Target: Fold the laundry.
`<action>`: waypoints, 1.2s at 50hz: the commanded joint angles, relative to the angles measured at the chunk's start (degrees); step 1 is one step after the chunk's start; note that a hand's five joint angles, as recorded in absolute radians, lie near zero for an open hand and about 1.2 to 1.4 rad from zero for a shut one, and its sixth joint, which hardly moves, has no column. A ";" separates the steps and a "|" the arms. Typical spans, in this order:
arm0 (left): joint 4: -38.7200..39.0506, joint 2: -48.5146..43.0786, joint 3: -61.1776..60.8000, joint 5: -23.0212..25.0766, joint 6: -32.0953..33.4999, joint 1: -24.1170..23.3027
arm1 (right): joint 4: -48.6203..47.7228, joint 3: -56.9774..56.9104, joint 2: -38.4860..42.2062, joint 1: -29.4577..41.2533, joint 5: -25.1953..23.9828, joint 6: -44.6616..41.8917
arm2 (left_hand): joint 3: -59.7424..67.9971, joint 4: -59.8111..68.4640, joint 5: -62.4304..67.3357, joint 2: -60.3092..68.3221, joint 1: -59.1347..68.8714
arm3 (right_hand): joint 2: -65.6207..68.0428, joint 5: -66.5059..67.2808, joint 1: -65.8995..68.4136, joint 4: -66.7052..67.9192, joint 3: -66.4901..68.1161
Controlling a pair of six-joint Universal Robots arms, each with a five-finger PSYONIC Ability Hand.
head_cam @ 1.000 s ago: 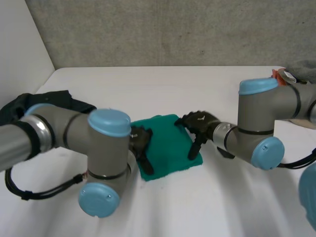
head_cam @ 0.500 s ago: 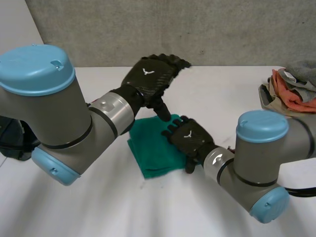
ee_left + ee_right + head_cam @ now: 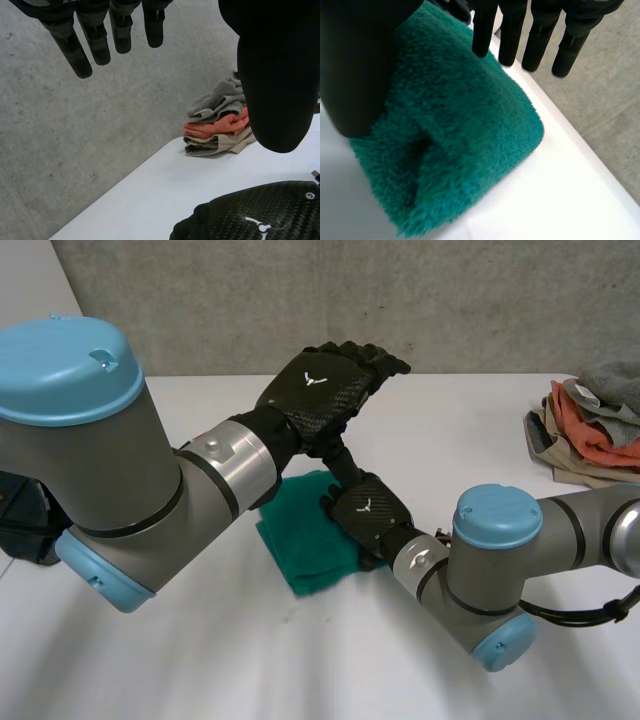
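Rough grey concrete wall (image 3: pixel 300 300) backs a white tabletop (image 3: pixel 200 670). Near its middle lies a folded green towel (image 3: pixel 305 545), thick-piled, with one layer doubled over another. At the tabletop's far right edge sits a stack of folded clothes (image 3: pixel 590 430), grey over orange over beige. The left hand (image 3: pixel 325 390) hangs raised above the towel, fingers straight and released, grasping nothing. The right hand (image 3: pixel 368 512) is low over the towel's right part, fingers likewise straight and relaxed.
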 commanded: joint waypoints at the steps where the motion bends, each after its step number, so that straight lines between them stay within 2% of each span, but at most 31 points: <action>1: -0.01 0.03 0.09 0.01 0.00 0.09 | -0.63 -2.39 1.41 0.14 -0.05 -0.07 | -2.00 -1.49 -2.45 -1.55 -0.74 | 23.24 23.03 22.13 22.08 22.18; 2: -0.01 0.03 0.18 0.01 0.00 0.17 | -0.81 -2.65 1.50 0.14 -0.05 0.02 | -2.00 -1.49 -2.45 -1.55 -0.74 | 30.62 30.41 29.51 29.46 29.56; 3: -0.01 0.03 0.18 0.01 0.00 0.18 | -1.50 -3.09 1.59 0.14 -0.14 0.02 | -2.00 -1.49 -2.45 -1.55 -0.74 | 46.02 45.80 44.91 44.85 44.95; 5: -0.01 0.03 0.18 0.01 0.00 0.35 | -2.65 -3.35 1.59 0.05 -0.14 0.02 | -2.00 -1.49 -2.45 -1.55 -0.74 | 57.84 57.63 56.73 56.68 56.78; 10: 0.08 0.20 1.14 -0.08 0.00 0.44 | -7.57 -4.67 -0.07 -0.21 0.65 0.20 | -2.00 -1.49 -2.45 -1.55 -0.74 | 57.89 57.67 56.78 56.72 56.82; 16: 0.08 2.04 3.25 -0.61 -0.18 2.81 | -9.86 -11.26 -5.26 -2.84 1.26 4.93 | -2.17 -1.65 -2.62 -1.72 -0.91 | 57.89 57.67 56.78 56.72 56.82; 22: 0.17 4.94 4.83 -0.52 -0.27 4.83 | -9.95 -19.87 -7.72 -11.80 1.18 8.28 | -2.00 -1.49 -2.45 -1.55 -0.74 | 57.89 57.67 56.78 56.72 56.82; 31: 0.17 6.00 4.93 -0.52 -0.27 4.48 | -10.12 -30.68 -7.46 -26.65 -0.05 13.02 | -2.00 -1.49 -2.45 -1.55 -0.74 | 57.89 57.67 56.78 56.72 56.82; 35: 0.17 6.00 4.66 -0.52 -0.27 4.31 | -10.74 -34.20 -5.97 -35.00 -2.59 18.29 | -2.00 -1.49 -2.45 -1.55 -0.74 | 57.89 57.67 56.78 56.72 56.82; 40: 0.08 5.91 4.49 -0.52 -0.27 4.13 | -13.10 -36.75 -0.80 -42.91 -9.09 23.30 | -2.00 -1.49 -2.45 -1.55 -0.74 | 57.89 57.67 56.78 56.72 56.82; 50: 0.08 5.21 3.52 -0.61 -0.27 2.90 | -16.36 -34.48 12.39 -54.78 -21.83 24.63 | -2.00 -1.49 -2.45 -1.55 -0.74 | 57.89 57.67 56.78 56.72 56.82; 55: 0.08 5.21 2.20 -0.61 -0.18 1.94 | -17.85 -28.33 13.28 -57.42 -29.31 24.02 | -2.00 -1.49 -2.45 -1.55 -0.74 | 57.89 57.67 56.78 56.72 56.82; 57: 0.08 5.30 2.03 -0.69 -0.18 1.67 | -19.26 -25.61 12.23 -58.56 -30.98 23.93 | -2.00 -1.49 -2.45 -1.55 -0.74 | 57.89 57.67 56.78 56.72 56.82; 60: 0.08 5.48 1.59 -0.69 -0.18 1.32 | -20.05 -23.75 10.12 -59.19 -30.82 24.45 | -2.00 -1.49 -2.45 -1.55 -0.74 | 57.89 57.67 56.78 56.72 56.82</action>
